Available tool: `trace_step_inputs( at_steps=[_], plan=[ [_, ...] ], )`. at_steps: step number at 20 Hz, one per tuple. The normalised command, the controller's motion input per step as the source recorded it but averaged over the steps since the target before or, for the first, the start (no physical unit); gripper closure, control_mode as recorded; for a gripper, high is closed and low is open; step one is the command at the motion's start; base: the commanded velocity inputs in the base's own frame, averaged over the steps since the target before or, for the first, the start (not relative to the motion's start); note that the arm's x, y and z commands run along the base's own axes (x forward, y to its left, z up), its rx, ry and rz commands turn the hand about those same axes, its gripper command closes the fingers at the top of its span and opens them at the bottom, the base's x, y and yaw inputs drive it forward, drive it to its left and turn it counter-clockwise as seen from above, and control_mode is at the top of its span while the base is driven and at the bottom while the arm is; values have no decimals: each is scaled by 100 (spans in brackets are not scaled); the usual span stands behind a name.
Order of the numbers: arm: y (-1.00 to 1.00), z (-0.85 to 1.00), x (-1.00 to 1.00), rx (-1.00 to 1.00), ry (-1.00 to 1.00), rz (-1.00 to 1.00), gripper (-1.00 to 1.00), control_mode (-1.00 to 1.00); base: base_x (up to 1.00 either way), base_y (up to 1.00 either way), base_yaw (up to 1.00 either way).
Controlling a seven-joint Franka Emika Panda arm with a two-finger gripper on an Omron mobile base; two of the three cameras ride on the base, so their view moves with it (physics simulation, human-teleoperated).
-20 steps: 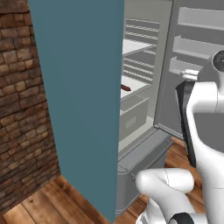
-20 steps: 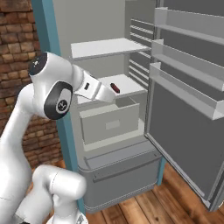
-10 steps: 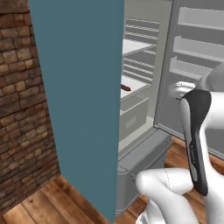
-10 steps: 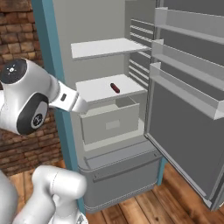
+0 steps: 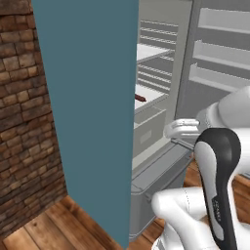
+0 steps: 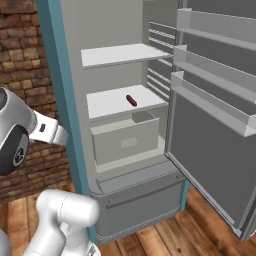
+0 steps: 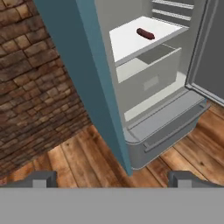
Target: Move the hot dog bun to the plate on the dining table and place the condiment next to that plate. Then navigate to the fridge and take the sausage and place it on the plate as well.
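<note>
One sausage [image 6: 131, 100] lies on the middle white shelf [image 6: 110, 105] of the open fridge [image 6: 125, 165], a short dark red-brown cylinder resting flat toward the right part of that shelf. In the right base view its long axis runs roughly from the back of the shelf toward the front edge, slightly slanted to the right. In the hand view the sausage [image 7: 145, 33] lies close to the shelf's front edge. In the left base view only its tip [image 5: 140, 98] peeks out past the teal panel [image 5: 88, 112].

Two solid white shelves show inside the fridge, the upper shelf [image 6: 122, 54] bare and apart from the sausage. Just below the sausage's shelf sits one pale drawer [image 6: 127, 141], pulled partly forward, with a wider grey bottom drawer [image 6: 142, 197] beneath it. The fridge door [image 6: 215, 125] stands open on the right and carries three door bins. No writing can be read on the fridge or its parts; on the arm's dark cover in the left base view there is small lettering too fine to make out.

The end effector [image 7: 113, 178] hangs well short of the fridge, well above the wooden floor [image 7: 83, 162], its two dark fingertips [image 7: 43, 178] spread wide with nothing between them. A brick wall [image 6: 25, 70] stands to the left of the teal panel.
</note>
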Motion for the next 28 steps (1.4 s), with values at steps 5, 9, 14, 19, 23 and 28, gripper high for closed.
trace_step_inputs(
  at_steps=[5, 9, 14, 19, 23, 28],
  plan=[
    [6, -10, 11, -8, 3, 3, -100, -100, 0, 0, 0],
    [-1, -5, 8, -3, 0, 1, -100, 100, 38, -33, 9],
    [0, 0, 0, 0, 0, 0, -100, 100, 67, -53, 19],
    [0, 0, 0, 0, 0, 0, -100, 100, 72, -31, 28],
    [0, 0, 0, 0, 0, 0, -100, 100, 53, -57, 26],
    [0, 0, 0, 0, 0, 0, -100, 100, 42, -42, 18]
  ],
)
